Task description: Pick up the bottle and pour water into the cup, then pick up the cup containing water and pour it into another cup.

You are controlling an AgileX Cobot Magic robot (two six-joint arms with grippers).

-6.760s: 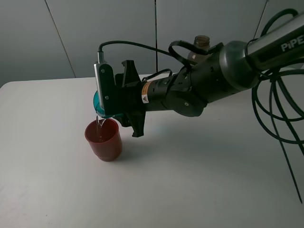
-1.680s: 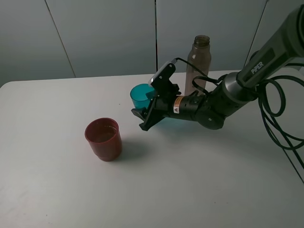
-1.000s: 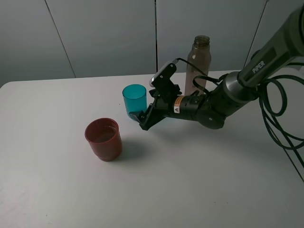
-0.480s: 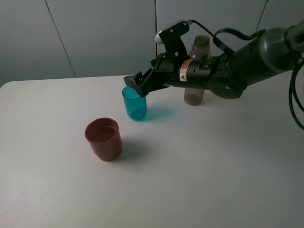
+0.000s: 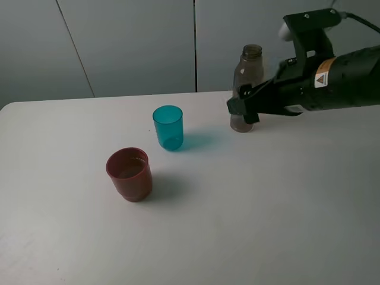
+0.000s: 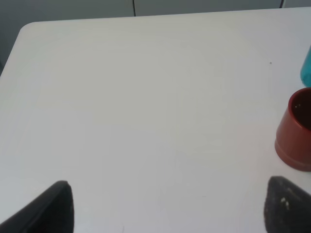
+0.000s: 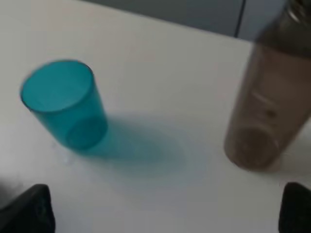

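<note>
Your right claw [image 5: 244, 110] is up off the counter [image 5: 249, 214] with its jaws spread wide and nothing in them; you can see both finger tips at the far corners of the right wrist view, with the cups' end of the counter in between. In the high view it hangs in front of the lower part of the bottle [image 5: 245, 88], so from there it overlaps the bottle, but I can't tell if it's actually touching.

Your left claw [image 6: 167, 206] is also spread, empty, sitting low over a bare stretch of counter, with the red-brown cup [image 6: 295, 130] off toward one finger.

Where your stuff is:
- The bottle stands upright near the back of the counter, no cap on, smoky brown and see-through.
- The teal cup [image 5: 168, 127] stands upright on its own, well left of the bottle, nothing gripping it. It looks empty in the right wrist view [image 7: 64, 103], though that shot is blurry.
- The red-brown cup [image 5: 129, 173] sits nearer the front, left of the teal cup and apart from it, with some liquid showing inside.
</note>
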